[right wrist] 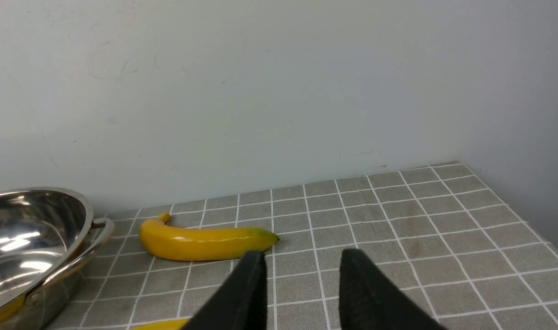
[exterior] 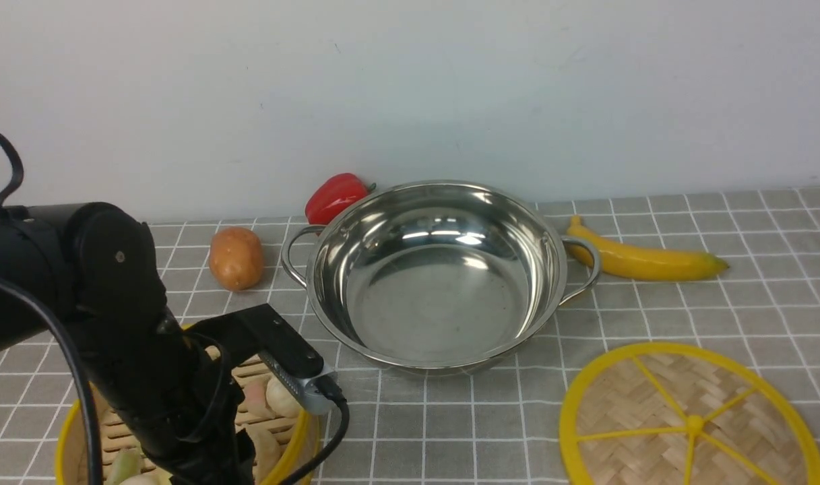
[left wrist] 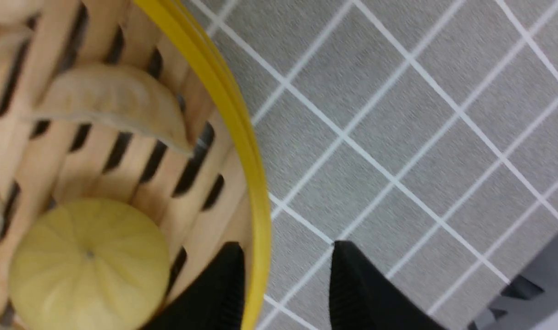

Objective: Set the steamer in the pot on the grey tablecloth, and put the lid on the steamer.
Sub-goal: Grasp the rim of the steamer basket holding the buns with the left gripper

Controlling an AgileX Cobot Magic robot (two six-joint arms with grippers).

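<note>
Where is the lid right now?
Front view: the lid lies flat on the grey tablecloth, near right, nearer than the banana, right of the pot.

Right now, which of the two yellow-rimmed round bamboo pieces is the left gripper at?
The deep slatted bamboo steamer at front left: the left gripper straddles its rim, jaws open. The flat woven lid with yellow spokes lies front right, no gripper on it.
</note>
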